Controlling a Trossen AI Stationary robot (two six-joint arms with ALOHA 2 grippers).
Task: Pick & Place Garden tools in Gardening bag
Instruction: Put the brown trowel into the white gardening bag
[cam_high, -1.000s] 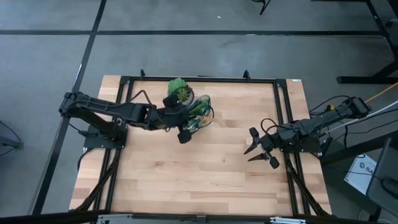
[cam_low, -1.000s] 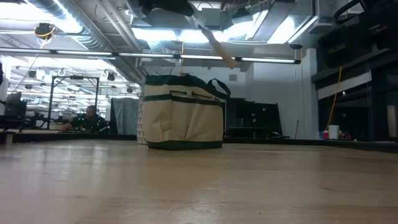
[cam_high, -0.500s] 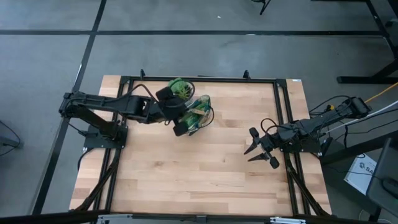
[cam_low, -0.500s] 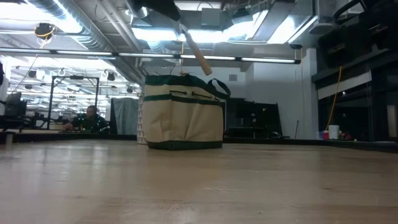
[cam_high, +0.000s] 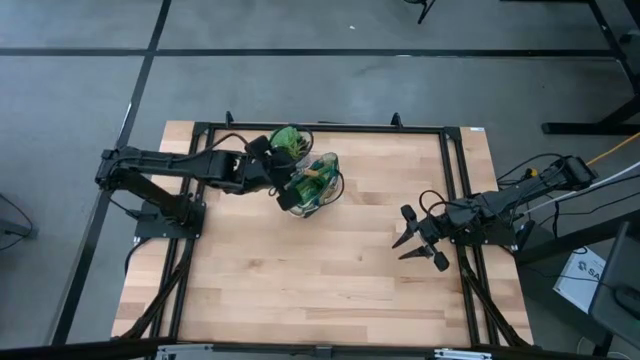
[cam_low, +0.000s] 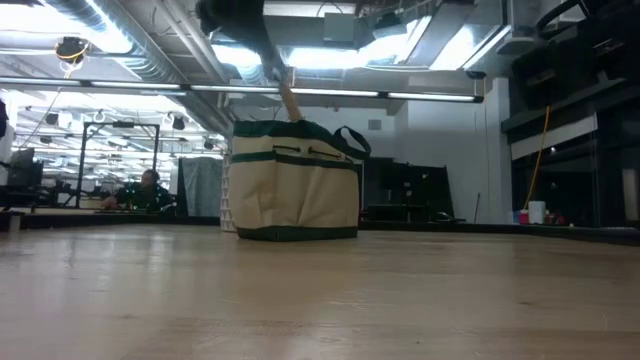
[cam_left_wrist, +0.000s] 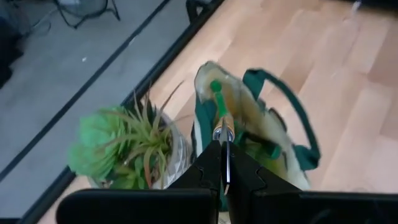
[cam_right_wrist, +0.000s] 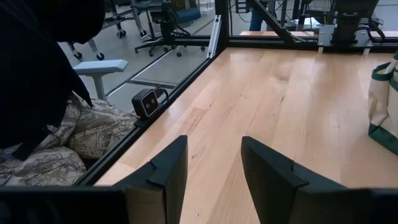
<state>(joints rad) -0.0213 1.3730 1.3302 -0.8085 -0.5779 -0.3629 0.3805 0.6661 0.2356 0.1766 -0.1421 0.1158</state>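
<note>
A wooden-handled tool (cam_left_wrist: 223, 122), metal neck clamped in the left pincer (cam_left_wrist: 224, 163), hangs handle-down over the open mouth of the gardening bag (cam_low: 296, 180), beside the potted plant (cam_left_wrist: 124, 146). Placing is underway; next it likely needs lowering, then release. Soft beige canvas, green trim, smooth wooden worktop (cam_high: 330, 260). The right pincer (cam_high: 420, 243) waits wide and empty.

beige bag (cam_low: 297, 180) green-trimmed, green plant (cam_left_wrist: 118, 144)
</note>
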